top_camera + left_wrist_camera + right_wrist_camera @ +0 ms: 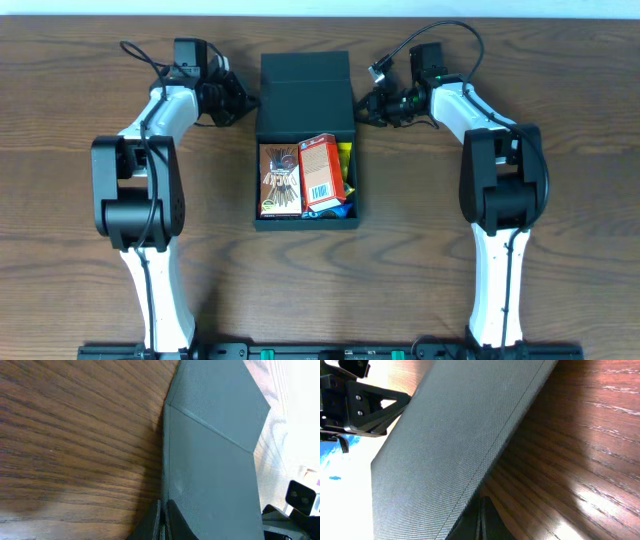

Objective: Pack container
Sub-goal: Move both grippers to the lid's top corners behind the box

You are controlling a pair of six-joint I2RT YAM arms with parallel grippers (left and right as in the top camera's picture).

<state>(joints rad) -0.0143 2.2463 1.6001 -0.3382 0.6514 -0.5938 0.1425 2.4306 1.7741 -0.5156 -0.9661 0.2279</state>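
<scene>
The dark charcoal container sits at the table's middle, its hinged lid open at the back. Inside lie a brown snack packet, an orange packet, and bits of yellow and blue packets. My left gripper is at the lid's left edge and pinches it in the left wrist view, with the lid filling the right half. My right gripper is at the lid's right edge, its fingers closed where the lid edge meets them.
Brown wooden tabletop surrounds the container. Both arm bases stand at the near edge. The left gripper's black body shows beyond the lid in the right wrist view.
</scene>
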